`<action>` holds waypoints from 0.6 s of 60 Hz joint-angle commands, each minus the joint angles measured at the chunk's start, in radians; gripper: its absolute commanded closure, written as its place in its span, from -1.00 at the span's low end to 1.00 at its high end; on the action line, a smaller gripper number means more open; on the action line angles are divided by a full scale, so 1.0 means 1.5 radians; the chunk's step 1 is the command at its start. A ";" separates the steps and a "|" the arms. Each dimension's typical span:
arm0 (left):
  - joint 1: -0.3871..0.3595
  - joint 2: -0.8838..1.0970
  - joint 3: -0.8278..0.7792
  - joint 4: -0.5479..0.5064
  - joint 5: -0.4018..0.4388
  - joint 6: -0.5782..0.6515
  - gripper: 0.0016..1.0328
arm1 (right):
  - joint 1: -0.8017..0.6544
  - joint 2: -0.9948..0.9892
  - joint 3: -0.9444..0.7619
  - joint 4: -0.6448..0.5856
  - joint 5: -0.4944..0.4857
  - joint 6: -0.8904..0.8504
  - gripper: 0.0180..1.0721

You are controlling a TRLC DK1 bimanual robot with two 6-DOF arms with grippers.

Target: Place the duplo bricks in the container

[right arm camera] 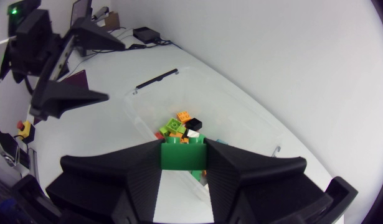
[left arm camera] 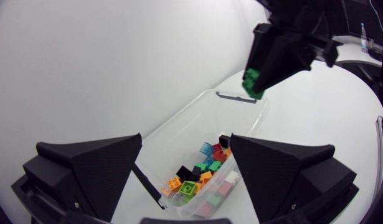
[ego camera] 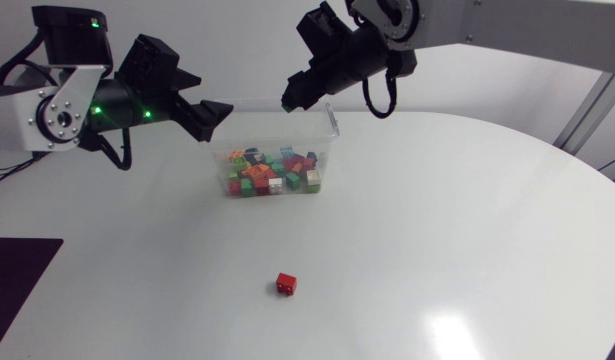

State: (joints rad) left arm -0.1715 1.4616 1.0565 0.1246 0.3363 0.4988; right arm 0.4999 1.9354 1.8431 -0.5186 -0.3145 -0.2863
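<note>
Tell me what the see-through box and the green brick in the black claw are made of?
The see-through rectangular container looks like thin clear plastic: the coloured bricks show through its walls. The small green studded brick is probably hard moulded plastic, judging by its even colour, crisp edges and smooth face.

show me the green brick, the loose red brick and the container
green brick (right arm camera: 183, 155), right wrist view, middle of its front face
red brick (ego camera: 286, 284), head view, its top face
container (ego camera: 334, 120), head view, its right rim
</note>
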 commanded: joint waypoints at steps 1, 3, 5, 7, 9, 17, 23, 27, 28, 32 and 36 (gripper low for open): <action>0.000 -0.039 -0.048 -0.015 0.012 0.021 -0.92 | -0.003 0.042 0.037 0.015 -0.005 0.024 0.56; -0.001 -0.051 -0.057 -0.025 0.019 0.026 -0.92 | -0.004 0.049 0.043 0.028 -0.004 0.029 0.56; -0.003 -0.063 -0.065 -0.036 0.025 0.034 -0.92 | -0.004 0.061 0.053 0.038 -0.004 0.030 0.56; -0.005 -0.070 -0.072 -0.042 0.027 0.040 -0.92 | -0.004 0.072 0.065 0.041 -0.004 0.031 0.56; -0.009 -0.079 -0.081 -0.048 0.031 0.044 -0.92 | -0.004 0.085 0.080 0.042 -0.004 0.033 0.56; -0.033 -0.090 -0.112 -0.084 0.054 0.087 -0.92 | -0.005 0.137 0.141 0.042 -0.003 0.045 0.56; -0.062 -0.088 -0.136 -0.101 0.057 0.116 -0.92 | -0.002 0.170 0.174 0.042 0.004 0.050 0.55; -0.087 -0.087 -0.151 -0.113 0.057 0.137 -0.92 | -0.002 0.203 0.210 0.034 0.020 0.050 0.11; -0.094 -0.087 -0.155 -0.116 0.057 0.139 -0.92 | -0.002 0.209 0.217 0.032 0.024 0.050 -0.05; -0.112 -0.078 -0.156 -0.133 0.056 0.149 -0.92 | -0.007 0.238 0.255 0.005 0.025 0.047 -0.80; -0.135 -0.045 -0.130 -0.179 0.019 0.134 -0.91 | -0.010 0.240 0.261 -0.007 0.034 0.045 -0.93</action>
State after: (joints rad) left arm -0.3420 1.3499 0.8455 -0.0971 0.3969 0.6846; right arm 0.4961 2.2601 2.2009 -0.5034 -0.2810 -0.2344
